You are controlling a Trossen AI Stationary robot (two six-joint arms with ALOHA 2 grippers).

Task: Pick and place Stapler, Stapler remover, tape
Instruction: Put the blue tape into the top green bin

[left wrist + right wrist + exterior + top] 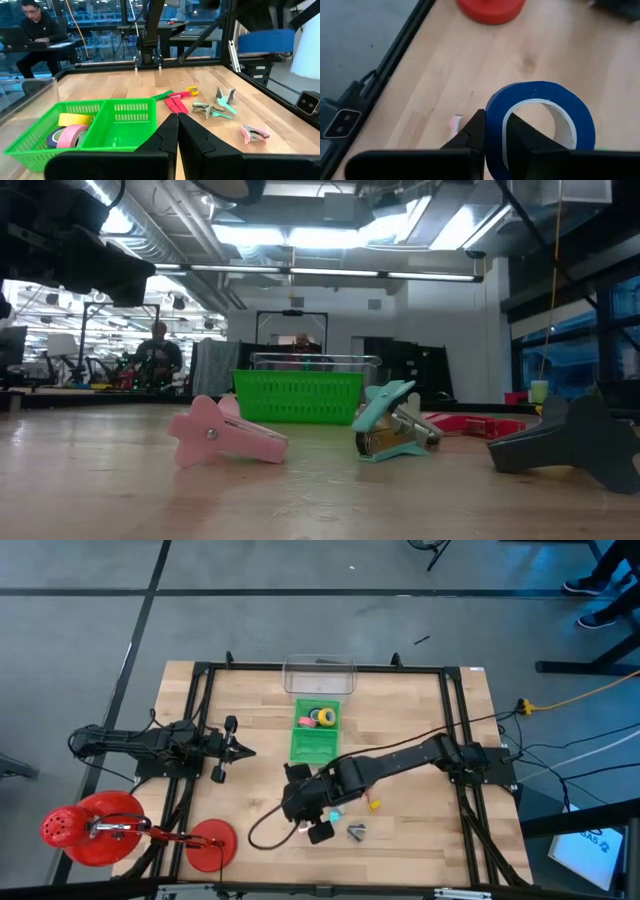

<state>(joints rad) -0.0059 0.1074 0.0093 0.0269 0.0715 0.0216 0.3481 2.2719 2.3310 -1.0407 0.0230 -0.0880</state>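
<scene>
My right gripper (pixel 298 810) hangs above the table's near middle, shut on a blue tape roll (pixel 540 117) with a white inner core. On the table beneath lie stapler removers: a pink one (pixel 225 435), a teal one (pixel 395 425) and a dark grey one (pixel 570 440). The red stapler (pixel 175 103) lies flat beside them. A green two-part basket (pixel 315 732) stands at the far middle, with yellow tape (pixel 75 119) and pink tape (pixel 70 135) in one compartment. My left gripper (pixel 176 131) waits shut at the table's left, touching nothing. My right gripper pinches the blue roll's ring wall (pixel 495 122), with one finger (pixel 522 137) inside the hollow centre and the other finger (pixel 475 135) outside. The fingers slant down from above. The roll is lifted clear of the table, its hole facing up toward the wrist camera.
A clear plastic box (pixel 320 675) stands behind the basket at the far edge. A red round disc (pixel 212 838) and a red dome-shaped object (pixel 90 828) sit at the near left corner. A black cable (pixel 265 825) loops over the near middle. Black frame rails (pixel 455 740) line the table's sides.
</scene>
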